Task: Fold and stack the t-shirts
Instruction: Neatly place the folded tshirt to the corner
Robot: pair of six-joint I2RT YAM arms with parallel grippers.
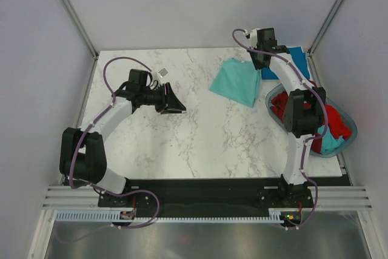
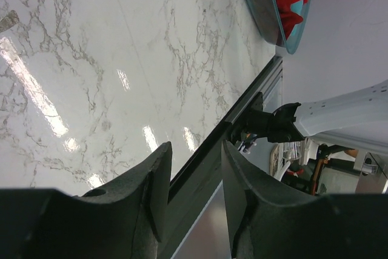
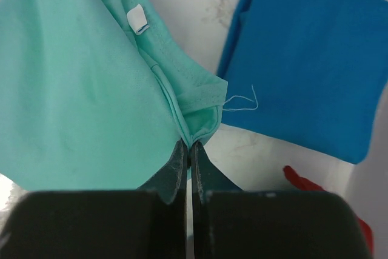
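Right gripper [image 3: 188, 150] pinched shut on teal-green t-shirt [image 3: 79, 89] corner, blue t-shirt [image 3: 309, 59] just beside, far right, left gripper [image 2: 193, 180] jaws apart, empty

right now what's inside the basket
The basket holds red shirts and a light teal piece at its near end. The right arm covers part of it, and anything beneath the pile is hidden.
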